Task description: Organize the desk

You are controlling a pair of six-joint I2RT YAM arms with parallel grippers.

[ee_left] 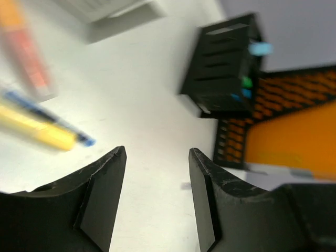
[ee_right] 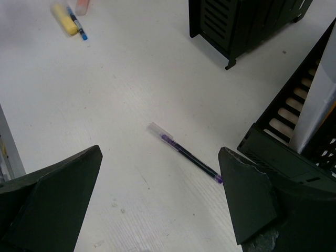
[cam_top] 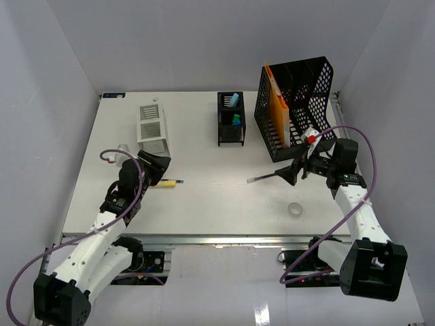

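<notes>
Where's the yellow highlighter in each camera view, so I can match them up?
Top external: yellow highlighter lies left of centre on the desk.
Left wrist: blurred, at the left edge.
Right wrist: top left corner.
Shared landmark: the small black organizer, upper right in the left wrist view, top right of centre in the right wrist view.

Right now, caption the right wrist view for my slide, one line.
Right gripper, open, framing a purple pen lying on the white desk, black organizer beyond.
</notes>
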